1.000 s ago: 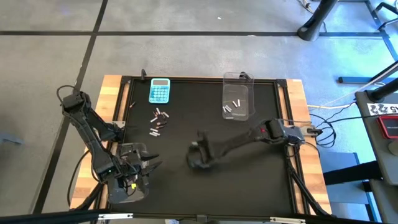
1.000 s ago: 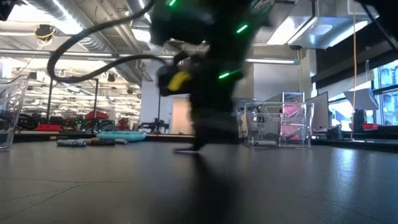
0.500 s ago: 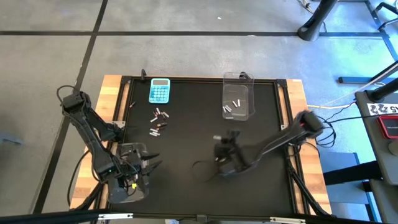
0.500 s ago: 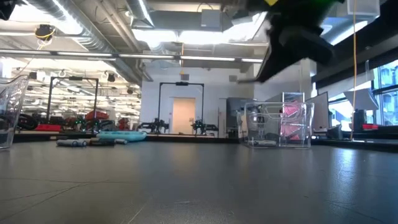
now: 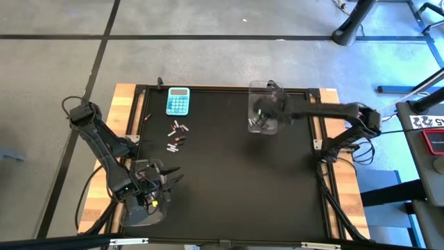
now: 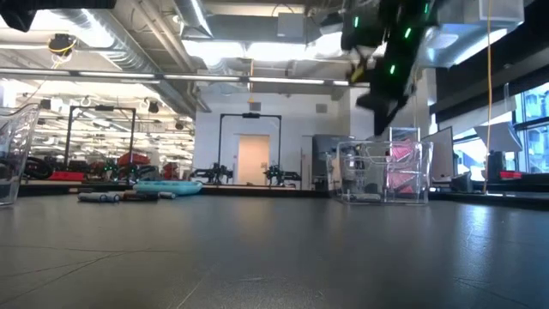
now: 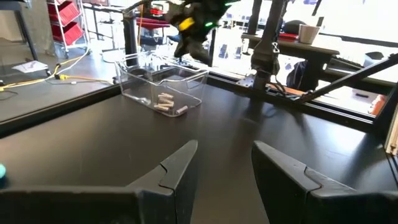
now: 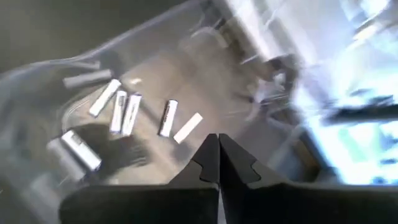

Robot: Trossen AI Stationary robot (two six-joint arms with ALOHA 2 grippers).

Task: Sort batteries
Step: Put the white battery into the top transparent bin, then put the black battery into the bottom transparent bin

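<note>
High view: right gripper (image 5: 267, 111) is stretched out over the clear bin (image 5: 263, 117) at the far right of the black surface (image 5: 229, 180). Loose batteries (image 5: 177, 135) lie in a small cluster at far left, just near of the light-blue calculator (image 5: 177, 101). Left gripper (image 5: 170, 182) waits at the near-left corner, beside a second clear bin (image 5: 142, 208), fingers parted, nothing between them.

Low view: right gripper (image 6: 377, 86) hangs above the clear bin (image 6: 382, 176), clear of the surface (image 6: 274, 257). Calculator (image 6: 167, 187) and a few batteries (image 6: 103, 196) show at left, far back. Edge of another clear bin (image 6: 13, 154) at the far left of the frame.

Left wrist view: left gripper (image 7: 224, 171) has fingers (image 7: 180, 165) apart and empty, low over the surface (image 7: 93, 149). Beyond it the clear bin (image 7: 163, 84) holds light-coloured batteries (image 7: 166, 104); the right gripper (image 7: 186, 28) hovers over its far side.

Right wrist view: right gripper (image 8: 217, 146) has fingers (image 8: 208, 165) pressed together, holding nothing. Below them silvery-white batteries (image 8: 124, 115) lie scattered on the floor of the clear bin (image 8: 68, 68).
</note>
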